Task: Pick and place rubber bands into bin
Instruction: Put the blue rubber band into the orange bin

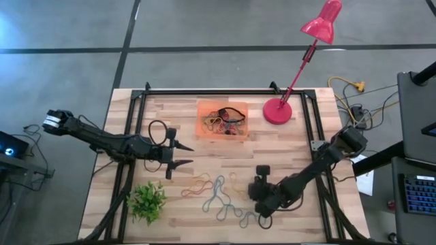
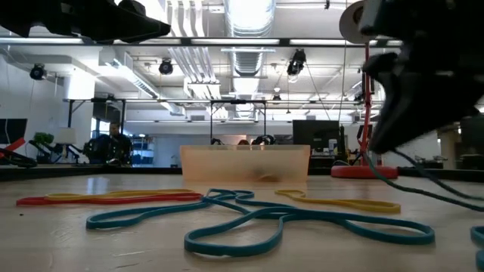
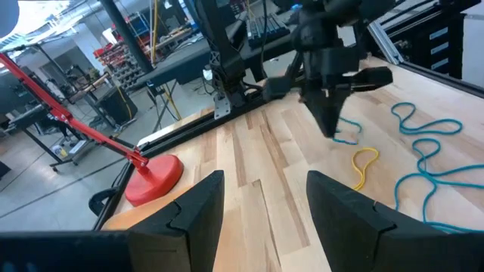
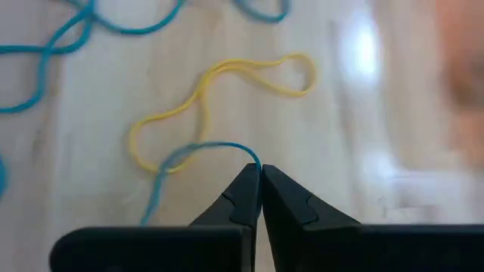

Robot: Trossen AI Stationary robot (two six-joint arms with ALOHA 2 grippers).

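Right wrist view, right hand pinching blue band

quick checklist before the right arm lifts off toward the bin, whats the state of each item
1. Right gripper jaws shut: ok, the tips meet in the right wrist view.
2. Blue rubber band caught in the tips: ok, its loop ends right at the closed tips, though how firmly it is held cannot be told.
3. Yellow rubber band free of the blue one: ok, the two only overlap in the right wrist view, the blue one hangs clear of it.
4. Orange bin reachable: ok, it is open at the top and already holds several bands.
5. Left gripper out of the path: ok, it is open near the table's left side, nothing between its jaws.
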